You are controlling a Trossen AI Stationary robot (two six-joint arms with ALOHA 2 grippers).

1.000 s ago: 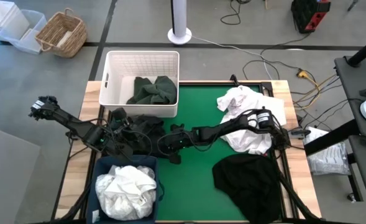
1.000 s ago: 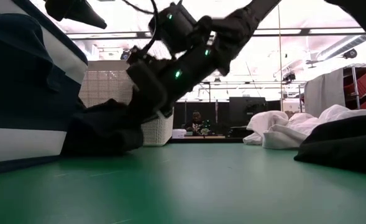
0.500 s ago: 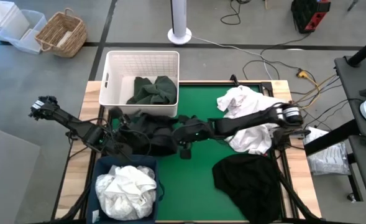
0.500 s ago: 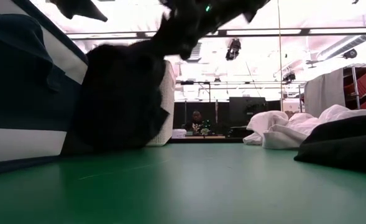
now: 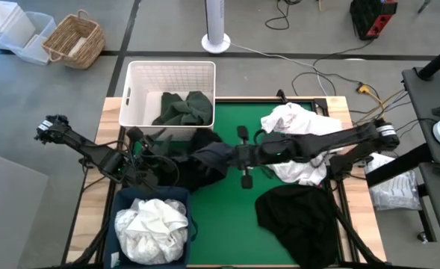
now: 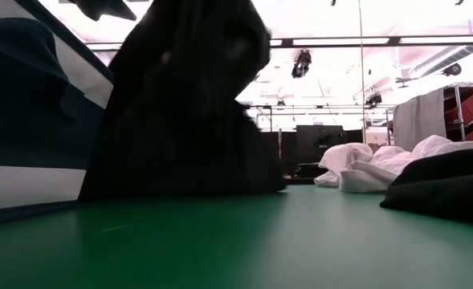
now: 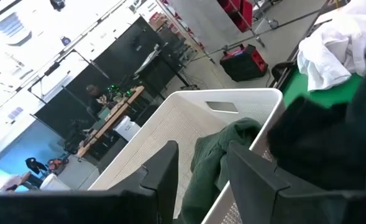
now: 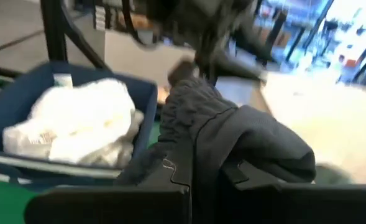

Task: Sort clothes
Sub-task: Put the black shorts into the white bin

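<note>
Left gripper sits by the white basket, fingers apart, holding nothing. Right gripper is clamped on a black garment, lifting it off the green counter between basket and navy bin. Other clothes: white pile and black pile on the right.

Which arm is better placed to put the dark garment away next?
Probably the right. The right gripper is shut on the dark garment and holds it lifted off the table; the left gripper sits open beside the white basket, holding nothing.
</note>
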